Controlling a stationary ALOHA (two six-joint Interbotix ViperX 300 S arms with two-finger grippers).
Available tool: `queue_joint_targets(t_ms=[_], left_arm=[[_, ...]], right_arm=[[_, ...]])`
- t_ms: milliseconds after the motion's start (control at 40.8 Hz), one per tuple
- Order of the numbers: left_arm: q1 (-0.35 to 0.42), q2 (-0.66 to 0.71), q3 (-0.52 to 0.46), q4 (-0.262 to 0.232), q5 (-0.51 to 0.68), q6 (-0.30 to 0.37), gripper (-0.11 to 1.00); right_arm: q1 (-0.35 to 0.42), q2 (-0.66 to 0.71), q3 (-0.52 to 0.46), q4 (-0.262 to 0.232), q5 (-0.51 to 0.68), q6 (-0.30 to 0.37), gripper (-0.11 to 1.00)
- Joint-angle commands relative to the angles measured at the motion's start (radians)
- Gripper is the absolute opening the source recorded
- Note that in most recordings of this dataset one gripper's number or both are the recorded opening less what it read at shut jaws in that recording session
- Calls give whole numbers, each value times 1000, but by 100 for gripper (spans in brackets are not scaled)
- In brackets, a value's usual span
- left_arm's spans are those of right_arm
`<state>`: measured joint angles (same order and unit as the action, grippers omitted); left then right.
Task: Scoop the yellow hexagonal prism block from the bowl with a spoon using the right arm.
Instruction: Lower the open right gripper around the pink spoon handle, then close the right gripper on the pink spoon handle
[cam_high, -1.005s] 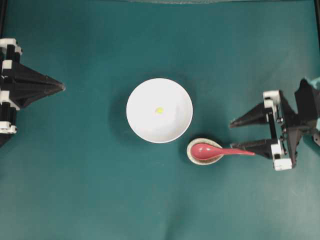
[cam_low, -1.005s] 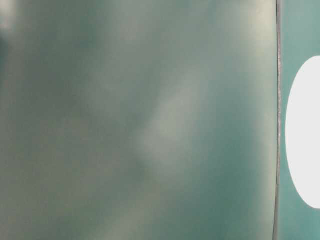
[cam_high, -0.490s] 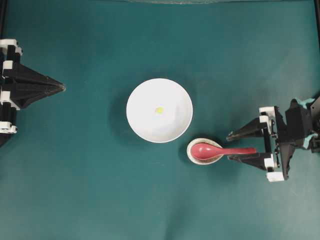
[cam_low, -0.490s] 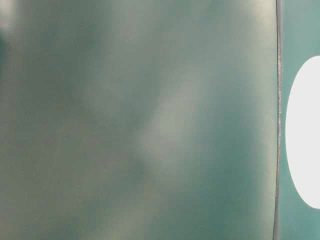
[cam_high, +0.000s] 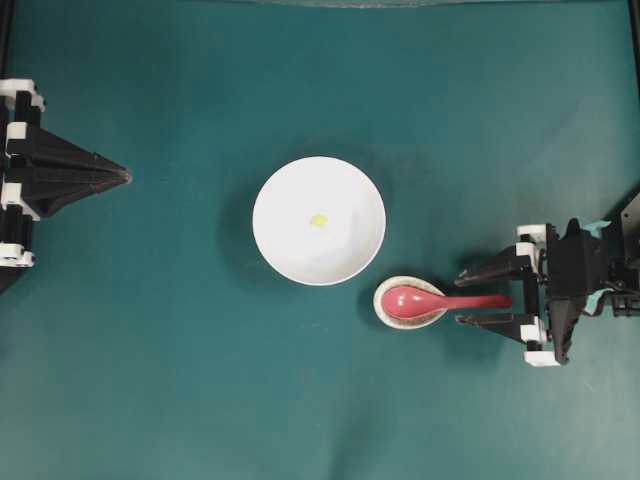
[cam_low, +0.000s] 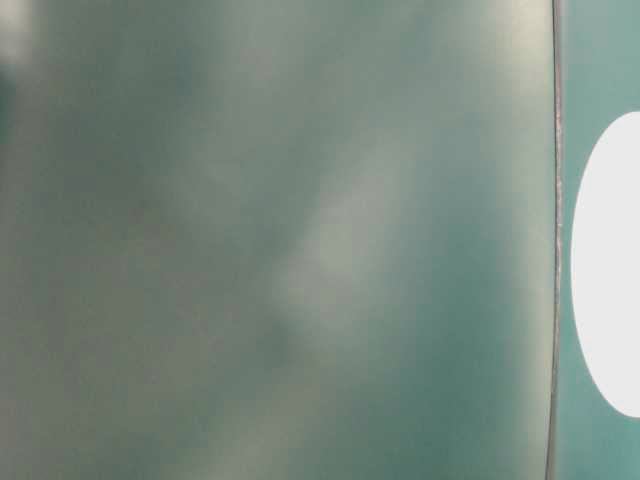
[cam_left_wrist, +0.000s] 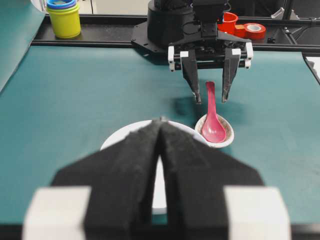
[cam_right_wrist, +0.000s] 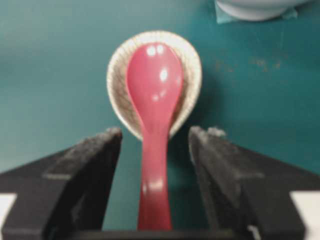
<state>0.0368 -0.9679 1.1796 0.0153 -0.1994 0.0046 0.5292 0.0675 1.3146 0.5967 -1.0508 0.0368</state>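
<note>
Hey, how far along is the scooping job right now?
Done: the right gripper is lined up, open, one finger on each side of the spoon handle. In hand: nothing is gripped; the spoon's scoop lies in the spoon rest. Left: closing on the handle, lifting, and scooping the yellow hexagonal prism block out of the bowl. The left gripper sits shut, far off.

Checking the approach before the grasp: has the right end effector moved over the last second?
Yes. In the overhead view the right end effector has shifted down-frame, now straddling the spoon handle, open.

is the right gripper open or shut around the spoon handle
Open. The right gripper has one finger on each side of the spoon handle, with gaps showing both sides.
</note>
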Motion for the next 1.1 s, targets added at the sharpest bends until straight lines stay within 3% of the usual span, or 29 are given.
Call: queue_joint_targets(t_ms=[0, 883, 1079], left_arm=[[3, 6, -25, 3, -5, -2, 1], [3, 11, -25, 3, -5, -2, 1], [3, 11, -25, 3, -5, -2, 1]], right_arm=[[9, 11, 2, 3, -26, 12, 61], [20, 66, 8, 0, -60, 20, 61], [20, 66, 8, -11, -61, 11, 50]])
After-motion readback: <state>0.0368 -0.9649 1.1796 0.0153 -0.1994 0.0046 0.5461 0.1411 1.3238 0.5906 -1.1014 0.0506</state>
